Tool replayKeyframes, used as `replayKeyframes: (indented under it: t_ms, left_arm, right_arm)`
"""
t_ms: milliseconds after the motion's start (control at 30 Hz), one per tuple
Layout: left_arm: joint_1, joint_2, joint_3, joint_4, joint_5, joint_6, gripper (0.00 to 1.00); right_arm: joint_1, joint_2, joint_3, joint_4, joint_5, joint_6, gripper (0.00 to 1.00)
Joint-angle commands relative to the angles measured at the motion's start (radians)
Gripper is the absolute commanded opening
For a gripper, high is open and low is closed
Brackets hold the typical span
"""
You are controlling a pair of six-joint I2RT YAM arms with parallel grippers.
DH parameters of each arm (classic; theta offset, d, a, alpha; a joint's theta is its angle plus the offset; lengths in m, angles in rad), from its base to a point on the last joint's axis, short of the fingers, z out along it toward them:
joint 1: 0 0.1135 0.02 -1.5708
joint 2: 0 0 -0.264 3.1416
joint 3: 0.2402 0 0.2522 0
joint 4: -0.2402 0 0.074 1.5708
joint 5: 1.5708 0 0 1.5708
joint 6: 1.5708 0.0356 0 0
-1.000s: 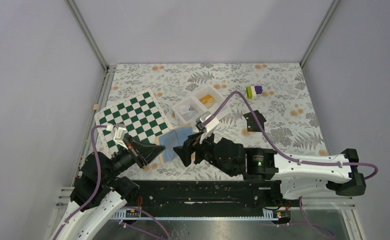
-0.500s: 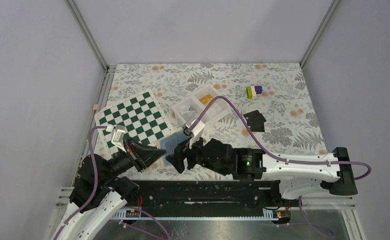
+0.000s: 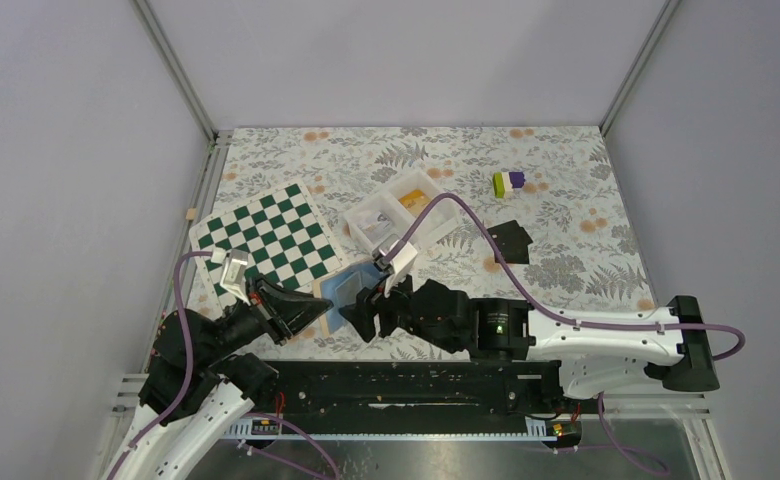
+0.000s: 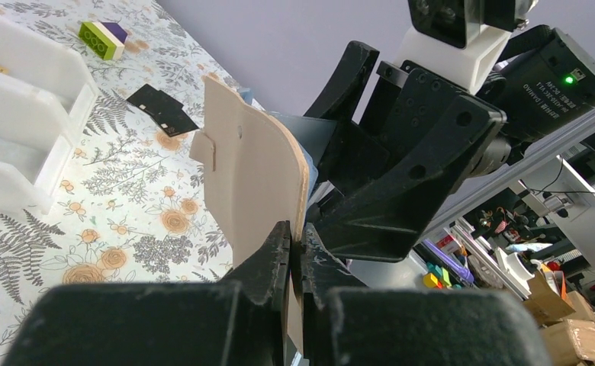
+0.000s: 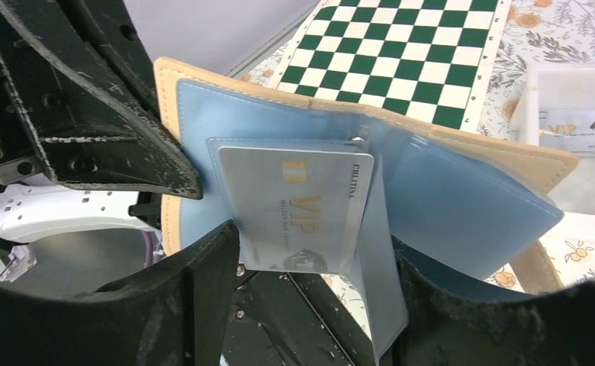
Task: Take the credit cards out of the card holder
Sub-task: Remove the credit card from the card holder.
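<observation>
The card holder (image 5: 455,191), pale blue inside with a tan border, is held up open well above the table. My left gripper (image 4: 296,244) is shut on its tan edge (image 4: 256,175). One of the credit cards (image 5: 298,202), whitish with gold VIP lettering, sticks halfway out of a pocket. My right gripper (image 5: 313,248) is open, a finger on each side of that card and the loose pocket flap. From above, the holder (image 3: 351,288) sits between the left gripper (image 3: 311,310) and the right gripper (image 3: 364,310). Another card (image 5: 580,130) lies in the white tray.
A green-and-white chequered board (image 3: 266,235) lies at the left. The white two-compartment tray (image 3: 434,208) stands behind the holder. A green and purple block (image 3: 509,183) and a flat black piece (image 3: 509,242) sit to the right on the floral cloth.
My right gripper has moved left, up to the holder, and its fingers have narrowed a little around the card. My left gripper has kept its grip on the holder.
</observation>
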Motion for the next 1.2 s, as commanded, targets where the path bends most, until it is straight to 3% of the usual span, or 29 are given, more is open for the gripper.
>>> replayKeyframes:
  t_ms: [0,400,633,833,1033,1167]
  left_arm:
    - [-0.003,0.005,0.011,0.118,0.043,-0.021,0.00]
    - [-0.005,-0.012,0.006,0.083,-0.025,-0.008,0.00]
    - [-0.003,-0.023,0.019,0.051,-0.031,-0.006,0.00]
    - [-0.004,-0.021,0.014,0.061,-0.037,-0.006,0.00]
    - [-0.003,-0.015,0.015,0.063,-0.033,-0.009,0.00]
    - [-0.003,-0.012,0.017,0.073,-0.013,-0.010,0.00]
  right_arm:
    - [-0.007,-0.038,-0.016,-0.003,0.091,-0.009,0.64]
    - [-0.006,-0.139,-0.055,-0.002,0.054,0.003,0.68]
    - [-0.018,-0.273,-0.069,-0.110,0.040,-0.013,0.68]
    - [-0.046,-0.274,-0.041,-0.113,-0.088,-0.068,0.64]
    - [-0.100,-0.246,-0.022,-0.044,-0.312,-0.037,0.60]
    - [-0.210,-0.233,-0.065,0.049,-0.525,0.039,0.55]
